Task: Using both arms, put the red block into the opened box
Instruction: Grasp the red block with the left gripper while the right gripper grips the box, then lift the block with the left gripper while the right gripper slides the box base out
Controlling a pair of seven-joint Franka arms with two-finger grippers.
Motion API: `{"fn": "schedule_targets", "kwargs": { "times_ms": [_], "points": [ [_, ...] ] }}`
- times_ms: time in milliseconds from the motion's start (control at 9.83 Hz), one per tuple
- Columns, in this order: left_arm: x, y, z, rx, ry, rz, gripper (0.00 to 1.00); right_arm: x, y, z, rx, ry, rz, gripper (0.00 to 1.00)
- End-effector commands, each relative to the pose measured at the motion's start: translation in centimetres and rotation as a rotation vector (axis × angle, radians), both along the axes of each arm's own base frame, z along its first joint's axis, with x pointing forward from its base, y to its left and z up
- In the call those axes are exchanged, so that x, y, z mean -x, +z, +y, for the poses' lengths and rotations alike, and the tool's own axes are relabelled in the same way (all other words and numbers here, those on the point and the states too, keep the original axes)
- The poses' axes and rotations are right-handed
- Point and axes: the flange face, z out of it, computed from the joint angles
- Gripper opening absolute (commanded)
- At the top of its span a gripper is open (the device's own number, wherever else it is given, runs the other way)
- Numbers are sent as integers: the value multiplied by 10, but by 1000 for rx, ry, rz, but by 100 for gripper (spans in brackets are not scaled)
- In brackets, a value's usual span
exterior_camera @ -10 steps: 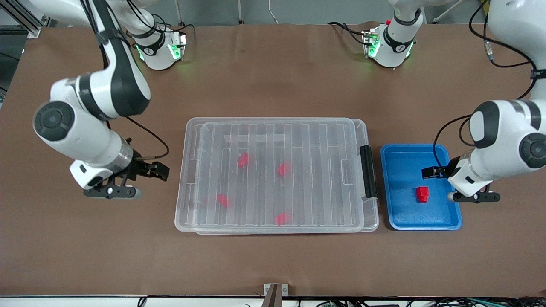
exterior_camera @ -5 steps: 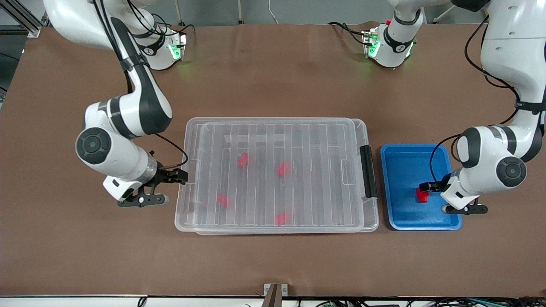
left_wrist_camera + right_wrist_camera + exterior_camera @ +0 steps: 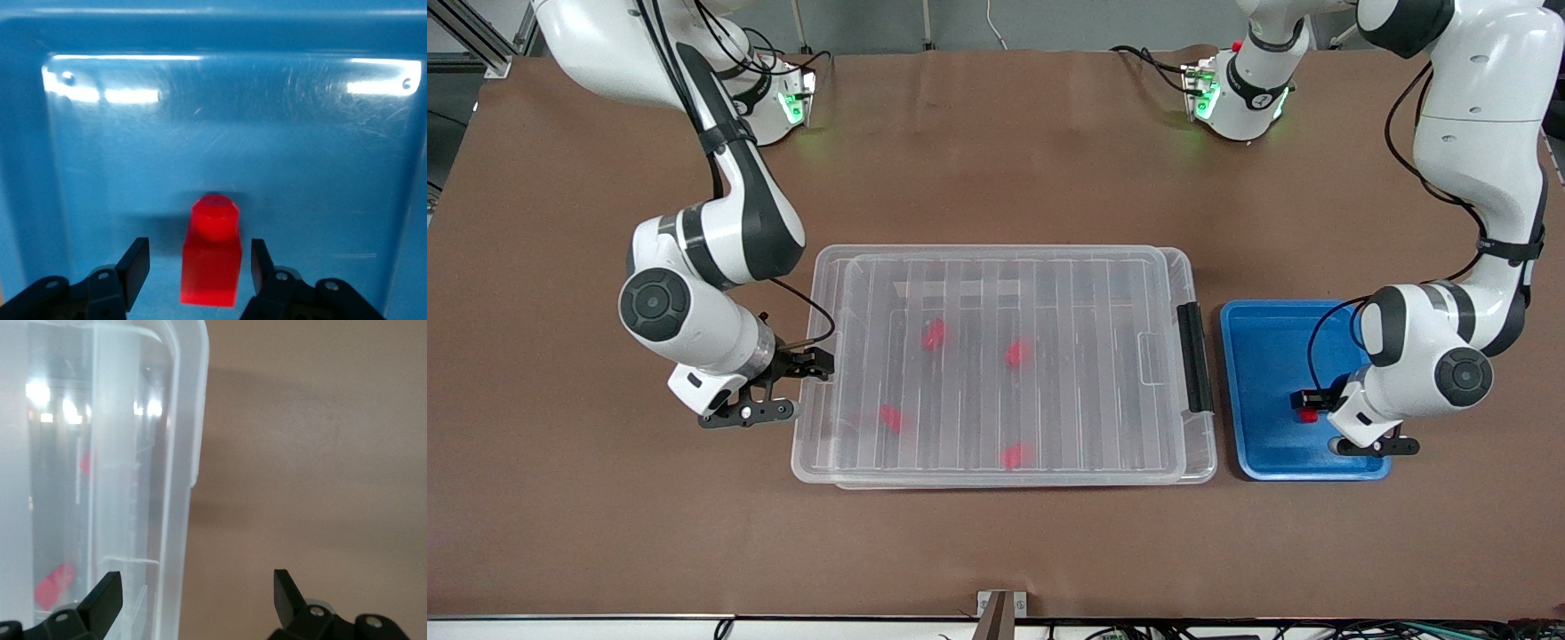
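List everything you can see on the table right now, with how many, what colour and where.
box: one, clear, lid on, mid-table.
latch: one, black, on the box end facing the tray.
blocks in box: four, red, seen through the lid, spread apart.
tray: one, blue, beside the box toward the left arm's end.
red block: one, lying in the tray, between the left gripper's fingers.
table: one, brown.
left gripper: one, black, low in the tray, fingers either side of the block with gaps showing.
right gripper: one, black, open, straddling the box edge at the right arm's end.
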Motion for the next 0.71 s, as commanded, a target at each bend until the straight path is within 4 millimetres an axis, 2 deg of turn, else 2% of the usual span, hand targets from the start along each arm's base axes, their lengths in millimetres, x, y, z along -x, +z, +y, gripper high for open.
{"fn": "schedule_targets", "kwargs": {
  "times_ms": [0, 102, 203, 305, 610],
  "points": [
    [-2, -18, -5, 10, 7, 5, 29, 2, -9, -1, -3, 15, -7, 100],
    [-5, -12, -5, 10, 2, -5, 21, 2, -10, 0, -1, 19, -7, 100],
    [-9, 2, -1, 10, 3, -25, 10, 1, -9, -2, 6, 32, -13, 100],
    [-12, 29, -2, 8, 6, -48, 2, -1, -9, -10, 23, 48, -16, 100],
    [-12, 120, -20, 4, -18, -84, 1, -8, -9, -37, 49, 31, -14, 100]
  ]
}}
